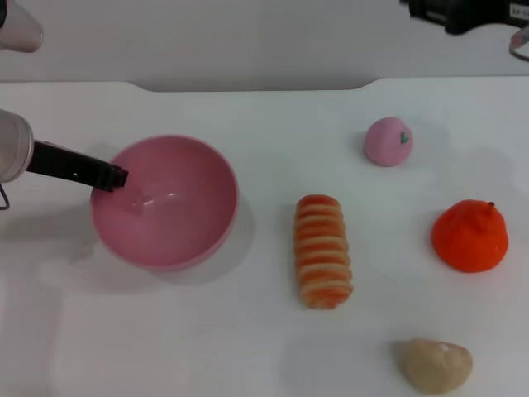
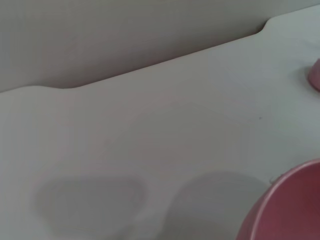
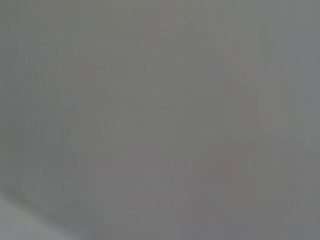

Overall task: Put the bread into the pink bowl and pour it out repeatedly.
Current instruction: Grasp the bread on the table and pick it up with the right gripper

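Observation:
The pink bowl (image 1: pixel 165 201) is held upright and empty above the white table, left of centre. My left gripper (image 1: pixel 111 176) reaches in from the left, its black fingers closed over the bowl's left rim. The bowl's edge also shows in the left wrist view (image 2: pixel 290 210). The bread (image 1: pixel 322 250), orange-red with cream stripes, lies on the table to the right of the bowl, apart from it. My right gripper (image 1: pixel 463 12) is moving high at the back right, far from everything. The right wrist view shows only a grey surface.
A small pink ball with a green mark (image 1: pixel 388 141) sits at the back right, and it shows in the left wrist view (image 2: pixel 315 75). An orange round fruit (image 1: pixel 469 236) lies at the right. A beige lump (image 1: pixel 436 364) lies at the front right. The table's far edge runs across the back.

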You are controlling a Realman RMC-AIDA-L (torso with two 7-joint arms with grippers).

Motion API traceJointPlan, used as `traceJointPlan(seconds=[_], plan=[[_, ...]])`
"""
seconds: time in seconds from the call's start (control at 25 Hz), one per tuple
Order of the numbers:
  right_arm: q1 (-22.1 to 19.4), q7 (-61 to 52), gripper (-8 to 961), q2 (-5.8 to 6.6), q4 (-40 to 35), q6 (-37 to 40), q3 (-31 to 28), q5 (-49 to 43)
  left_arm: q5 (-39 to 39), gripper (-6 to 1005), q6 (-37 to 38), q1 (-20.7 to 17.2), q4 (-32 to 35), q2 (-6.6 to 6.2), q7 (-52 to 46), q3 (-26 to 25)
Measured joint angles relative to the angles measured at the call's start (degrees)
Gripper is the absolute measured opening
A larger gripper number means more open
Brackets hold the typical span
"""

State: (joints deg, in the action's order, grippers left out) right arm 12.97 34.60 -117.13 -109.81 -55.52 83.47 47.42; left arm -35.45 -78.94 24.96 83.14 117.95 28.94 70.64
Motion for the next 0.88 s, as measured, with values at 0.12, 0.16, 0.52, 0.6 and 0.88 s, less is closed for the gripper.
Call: traceJointPlan(seconds=[0.12, 0.16, 0.52, 0.6, 0.88], plan=[[4.5, 0.3, 548, -0.22, -0.9, -12.9, -5.5, 0.3, 0.0, 41, -0.2, 0.0, 0.0, 0.00, 0.2, 0.0], [6.1, 0.1, 548, -0.26, -1.3, -17.1, -7.4, 0.1, 0.0, 41, -0.2, 0.0, 0.0, 0.00, 0.2, 0.0], [17.5, -3.2, 552, -0.31, -1.1, -42.7, -14.2, -5.8, -0.1, 41, -0.2, 0.3, -0.2, 0.00, 0.2, 0.8], [18.0, -3.5, 553, -0.35, -0.8, -44.4, -13.4, -6.1, -0.1, 41, -0.2, 0.4, -0.4, 0.00, 0.2, 1.1], [19.4, -4.5, 555, -0.60, 5.0, -47.0, -10.5, -5.7, -0.1, 41, -0.1, 0.5, -0.9, 0.00, 0.2, 1.4]])
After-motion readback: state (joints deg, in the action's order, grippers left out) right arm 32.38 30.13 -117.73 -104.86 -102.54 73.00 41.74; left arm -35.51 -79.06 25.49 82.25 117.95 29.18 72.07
